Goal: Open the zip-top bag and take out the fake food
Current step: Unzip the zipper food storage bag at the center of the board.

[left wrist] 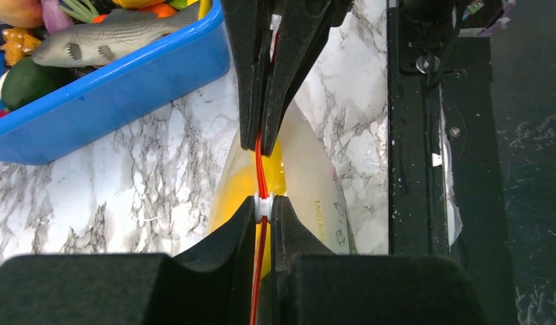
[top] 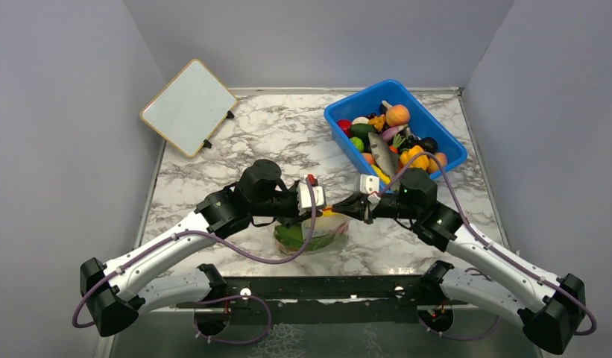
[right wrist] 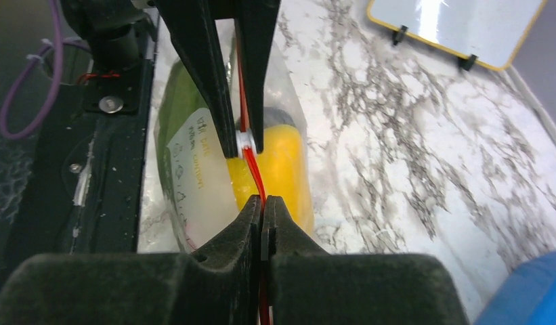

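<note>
Left pincer (left wrist: 263,203) pinches the white slider (left wrist: 263,204) of the zip-top bag (left wrist: 309,176); right pincer (right wrist: 263,206), facing it, pinches the red strip (right wrist: 251,169), above the bench's (top: 235,142) near edge. Blue bin (top: 358,97) sits back-right.

my end effector (right wrist: 263,211) clamped on the red zip strip (right wrist: 252,169) of the zip-top bag (right wrist: 194,169); left end effector (right wrist: 240,139) grips the white slider (right wrist: 244,141) just beyond. yellow banana (right wrist: 286,169) inside, bag by the surface (right wrist: 397,135) near edge.

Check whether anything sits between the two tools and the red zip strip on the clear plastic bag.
Nothing visible. The left tool is clamped on the white slider, the right tool on the red zip strip beside it. The closed strip shuts the yellow fake food inside the clear plastic bag.
</note>
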Robot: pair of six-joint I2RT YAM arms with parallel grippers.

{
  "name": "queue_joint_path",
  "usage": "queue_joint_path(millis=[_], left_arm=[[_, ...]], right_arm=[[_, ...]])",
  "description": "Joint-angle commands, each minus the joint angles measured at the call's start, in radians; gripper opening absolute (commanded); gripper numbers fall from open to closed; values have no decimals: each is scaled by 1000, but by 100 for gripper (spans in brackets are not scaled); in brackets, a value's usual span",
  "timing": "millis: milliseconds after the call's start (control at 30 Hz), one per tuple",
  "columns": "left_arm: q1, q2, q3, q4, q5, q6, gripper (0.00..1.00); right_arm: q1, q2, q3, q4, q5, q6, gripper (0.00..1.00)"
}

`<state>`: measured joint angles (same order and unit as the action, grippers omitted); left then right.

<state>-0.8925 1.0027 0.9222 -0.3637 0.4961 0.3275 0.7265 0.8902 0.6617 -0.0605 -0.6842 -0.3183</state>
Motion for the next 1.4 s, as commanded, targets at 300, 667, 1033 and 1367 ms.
queue_joint_path(millis=[300, 667, 1033, 1367], left_arm=[[1, -34, 7, -15, -55, 21, 0], [0, -83, -12, -31, -107, 9, 0], [0, -128, -22, -79, -169, -4, 0], [1, -66, 33, -46, -209, -118, 61]], right_arm=[[-1, -161, -107, 12, 473, 78, 1], [-2, -300, -172, 32, 871, 189, 1], [-2, -333, -204, 22, 980, 237, 1], [-2, -326, -213, 37, 788, 224, 1]])
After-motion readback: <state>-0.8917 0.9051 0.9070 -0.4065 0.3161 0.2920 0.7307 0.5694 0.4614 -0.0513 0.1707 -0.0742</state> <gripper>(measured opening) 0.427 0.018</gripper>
